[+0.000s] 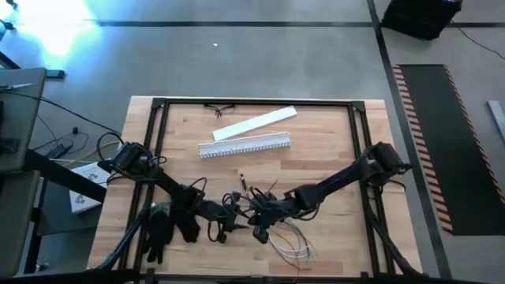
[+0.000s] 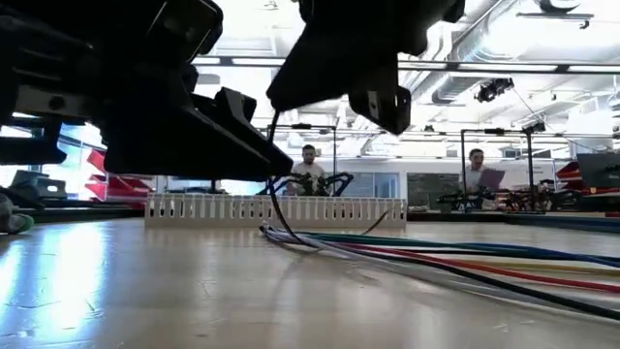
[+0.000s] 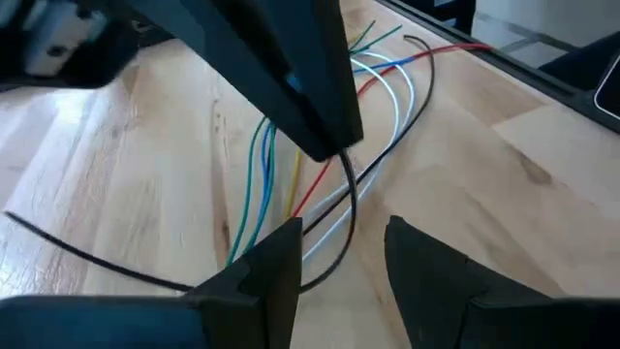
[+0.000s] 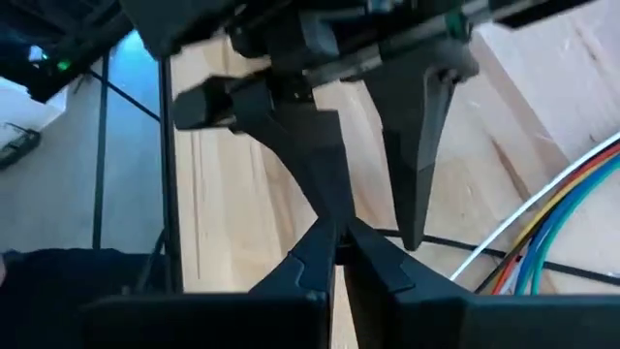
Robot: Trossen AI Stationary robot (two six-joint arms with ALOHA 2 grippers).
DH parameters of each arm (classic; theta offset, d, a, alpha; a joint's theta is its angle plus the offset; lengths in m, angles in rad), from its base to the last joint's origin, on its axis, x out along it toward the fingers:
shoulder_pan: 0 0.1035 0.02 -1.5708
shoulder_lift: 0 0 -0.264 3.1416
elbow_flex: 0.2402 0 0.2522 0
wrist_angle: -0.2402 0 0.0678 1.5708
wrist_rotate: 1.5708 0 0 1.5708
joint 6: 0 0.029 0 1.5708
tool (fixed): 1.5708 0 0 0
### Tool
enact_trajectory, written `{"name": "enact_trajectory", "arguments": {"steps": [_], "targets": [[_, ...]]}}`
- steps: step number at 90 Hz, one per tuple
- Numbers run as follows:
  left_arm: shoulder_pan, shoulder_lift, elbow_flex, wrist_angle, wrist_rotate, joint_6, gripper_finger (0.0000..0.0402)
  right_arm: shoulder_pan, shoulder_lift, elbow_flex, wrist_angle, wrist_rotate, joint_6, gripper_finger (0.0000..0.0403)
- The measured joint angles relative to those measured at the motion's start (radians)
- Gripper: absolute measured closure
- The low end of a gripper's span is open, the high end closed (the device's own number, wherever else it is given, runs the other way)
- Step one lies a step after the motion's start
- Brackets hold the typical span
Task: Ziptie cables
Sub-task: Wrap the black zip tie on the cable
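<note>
- Cables (image 3: 291, 184) fanned on table just ahead of left gripper (image 3: 344, 252), fingers parted, empty.
- Right gripper (image 4: 337, 247) opposite, pinched narrow on thin black strand.
- Light, floppy, slippery; best gathered mid-bundle.

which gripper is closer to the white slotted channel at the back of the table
Right, narrowly. The right gripper sits below the slotted channel, near the cables; the left gripper lies slightly farther.

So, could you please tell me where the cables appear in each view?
High view: cables fan out bottom centre, on the table.
Low view: centre to right.
Left wrist view: beyond left gripper.
Right wrist view: beside right gripper.
Shared landmark: the wooden table.
</note>
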Motion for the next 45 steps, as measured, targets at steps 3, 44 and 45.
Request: {"name": "enact_trajectory", "arguments": {"steps": [3, 44, 45], "targets": [[0.000, 0.000, 0.000, 0.001, 0.000, -0.001, 0.0273, -0.001, -0.002, 0.000, 0.000, 0.002, 0.000, 0.0403], [0.000, 0.000, 0.000, 0.009, 0.000, -0.008, 0.0354, -0.006, -0.006, 0.000, -0.011, 0.005, -0.003, 0.0403], [0.000, 0.000, 0.000, 0.009, 0.000, -0.008, 0.0356, -0.006, -0.006, 0.000, -0.012, 0.005, -0.003, 0.0403]]}}
